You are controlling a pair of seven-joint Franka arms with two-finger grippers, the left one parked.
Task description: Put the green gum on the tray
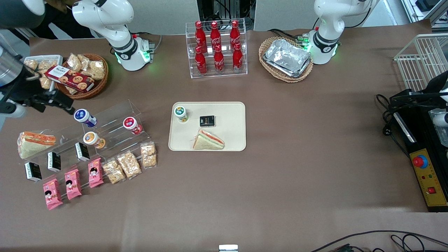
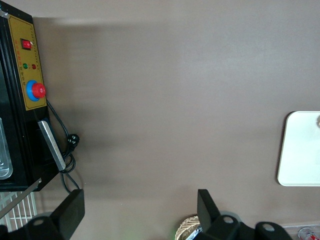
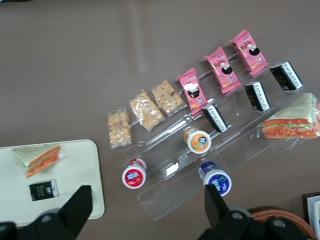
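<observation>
The green gum (image 1: 181, 113) stands upright on the cream tray (image 1: 231, 119), in the tray corner farther from the front camera and toward the working arm's end. A black box (image 1: 207, 121) and a wrapped sandwich (image 1: 209, 140) also lie on the tray. My right gripper (image 1: 66, 105) is open and empty. It hovers over the clear display stand (image 1: 108, 122), beside the blue-lidded canister (image 1: 84, 117) and well apart from the tray. In the right wrist view the gripper (image 3: 147, 200) spans the stand's end, and part of the tray (image 3: 80, 155) shows. The gum is out of that view.
The stand holds a red-lidded canister (image 1: 132, 125), an orange-lidded one (image 1: 93, 139), black boxes and a sandwich (image 1: 35, 142). Pink snack packs (image 1: 71, 183) and cracker packs (image 1: 129, 163) lie nearer the camera. A cookie basket (image 1: 82, 75), cola rack (image 1: 217, 47), foil trays (image 1: 287, 57) and control box (image 1: 428, 178) stand around.
</observation>
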